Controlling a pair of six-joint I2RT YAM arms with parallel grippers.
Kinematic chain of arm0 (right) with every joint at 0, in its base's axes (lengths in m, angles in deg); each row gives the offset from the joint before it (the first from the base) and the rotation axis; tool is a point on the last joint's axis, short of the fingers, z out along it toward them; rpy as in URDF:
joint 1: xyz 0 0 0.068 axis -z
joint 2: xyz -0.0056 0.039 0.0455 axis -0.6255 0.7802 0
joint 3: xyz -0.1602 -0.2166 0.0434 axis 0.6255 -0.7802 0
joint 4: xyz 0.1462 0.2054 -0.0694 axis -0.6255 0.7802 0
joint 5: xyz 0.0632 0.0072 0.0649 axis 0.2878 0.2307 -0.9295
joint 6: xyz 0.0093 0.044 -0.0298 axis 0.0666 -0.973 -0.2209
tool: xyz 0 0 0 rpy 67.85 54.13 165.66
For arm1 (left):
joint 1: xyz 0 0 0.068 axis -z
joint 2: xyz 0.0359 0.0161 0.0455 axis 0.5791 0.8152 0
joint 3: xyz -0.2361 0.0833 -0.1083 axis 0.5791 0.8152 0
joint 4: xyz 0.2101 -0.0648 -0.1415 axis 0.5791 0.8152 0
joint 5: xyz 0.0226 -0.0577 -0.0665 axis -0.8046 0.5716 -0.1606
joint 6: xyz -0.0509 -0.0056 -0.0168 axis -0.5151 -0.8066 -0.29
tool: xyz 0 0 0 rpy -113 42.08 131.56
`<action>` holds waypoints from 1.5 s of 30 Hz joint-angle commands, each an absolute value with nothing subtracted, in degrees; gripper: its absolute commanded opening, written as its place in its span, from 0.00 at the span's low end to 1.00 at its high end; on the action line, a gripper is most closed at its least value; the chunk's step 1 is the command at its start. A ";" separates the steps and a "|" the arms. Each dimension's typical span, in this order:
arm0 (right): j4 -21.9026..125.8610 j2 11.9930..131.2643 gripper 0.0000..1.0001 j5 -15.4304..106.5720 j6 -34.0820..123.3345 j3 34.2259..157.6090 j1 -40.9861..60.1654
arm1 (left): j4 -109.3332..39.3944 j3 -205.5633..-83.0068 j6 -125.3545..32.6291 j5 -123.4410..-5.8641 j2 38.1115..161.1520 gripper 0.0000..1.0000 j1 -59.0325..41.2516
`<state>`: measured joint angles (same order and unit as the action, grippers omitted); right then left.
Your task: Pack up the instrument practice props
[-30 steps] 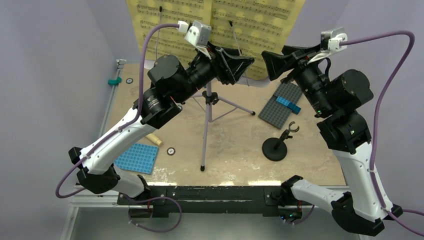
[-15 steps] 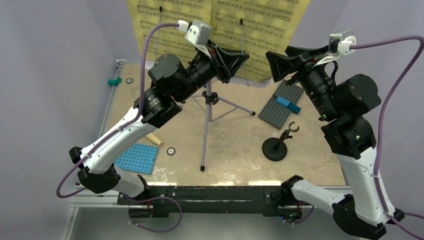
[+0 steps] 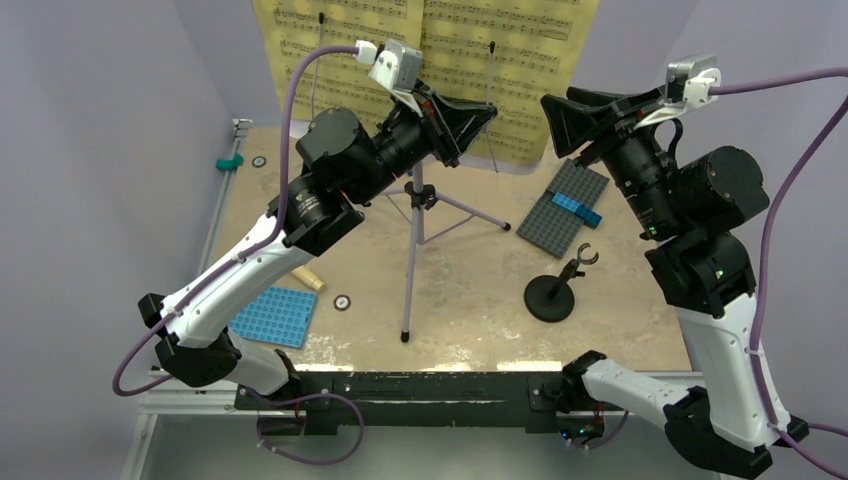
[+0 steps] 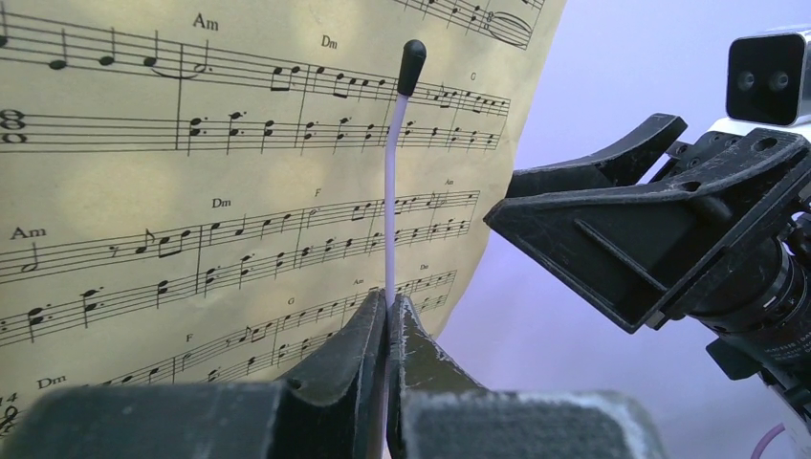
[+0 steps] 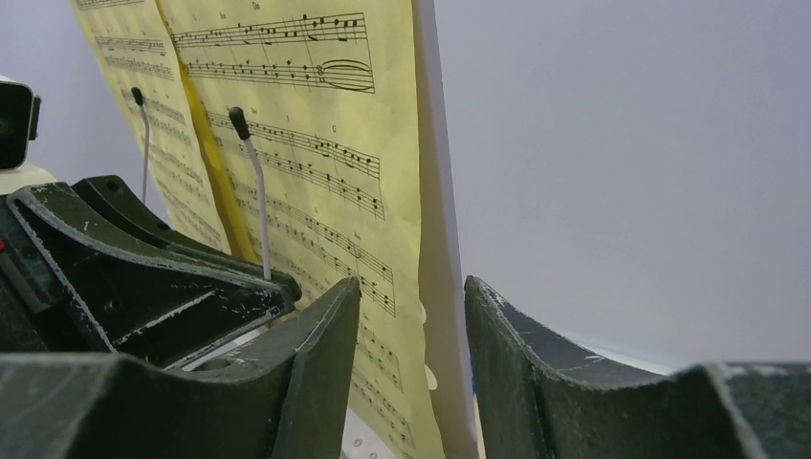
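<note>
**Work surface.** The table [image 3: 470, 290] carries all items. Both arms reach toward its far edge.

**Music stand.** The tall tripod music stand [image 3: 412, 250] stands upright at the centre-far part of the table, legs spread. Its pale desk [image 5: 435, 191] is seen edge-on in the right wrist view.

**Sheet music.** The yellow sheet-music pages [image 3: 520, 40] lie open against the desk, facing the arms, with the printed staves legible in both wrist views.

**Baseplates.** A grey baseplate [image 3: 550, 228] lies right of the stand with a blue brick [image 3: 577, 206] on it. A blue baseplate [image 3: 275, 317] lies near the left front, beside the left arm.

**Mic stand.** The small black round-base mic stand [image 3: 552, 297] sits upright on the table, right of centre, near the grey baseplate and well apart from both grippers.

**Microphone.** The cream toy microphone [image 3: 308, 278] lies on the table beside the left arm; only one end of it shows.

**Left gripper.** The left gripper [image 4: 386, 311] is raised in front of the right-hand page. Its fingers are pressed together on the thin lilac page-retainer wire [image 4: 390, 191], which rises from between them to a black tip lying over the page.

**Right gripper.** The right gripper [image 5: 411, 282] is at the right edge of the desk. Its fingers stand apart at a narrow gap, one on each side of the desk edge and the page. Contact with either cannot be determined.
</note>
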<state>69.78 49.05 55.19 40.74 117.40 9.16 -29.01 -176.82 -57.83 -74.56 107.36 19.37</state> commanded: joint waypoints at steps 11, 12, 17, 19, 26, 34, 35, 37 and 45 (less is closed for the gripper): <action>69.13 49.12 0.22 56.48 41.73 118.78 9.32 | -31.68 -178.51 -58.51 -73.18 106.93 0.00 19.23; 69.17 49.04 0.16 56.73 41.77 118.59 9.31 | -31.66 -178.47 -58.51 -73.18 106.93 0.00 19.23; 69.23 47.47 0.00 59.35 41.69 117.30 9.37 | -31.64 -178.39 -58.60 -73.18 106.85 0.00 19.25; 69.01 46.27 0.00 60.18 41.60 116.34 9.30 | -31.76 -178.32 -58.56 -73.18 106.89 0.00 19.23; 68.54 44.05 0.22 60.51 41.59 113.21 9.34 | -31.90 -178.13 -58.51 -73.18 106.76 0.00 19.20; 69.17 45.54 0.65 59.70 41.73 114.13 9.29 | -31.90 -177.77 -58.69 -73.18 106.89 0.00 19.25; 69.30 46.01 0.65 59.44 41.81 114.61 9.29 | -31.90 -177.76 -58.69 -73.18 106.87 0.00 19.22; 69.62 47.02 0.65 59.02 42.02 115.69 9.35 | -31.92 -177.72 -58.69 -73.18 106.85 0.00 19.25; 69.58 47.76 0.46 59.44 42.55 116.46 9.36 | -31.95 -177.41 -58.93 -73.18 106.89 0.00 19.22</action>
<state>70.85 48.70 59.56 41.73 115.04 9.16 -29.01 -176.80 -58.22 -74.54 107.36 19.37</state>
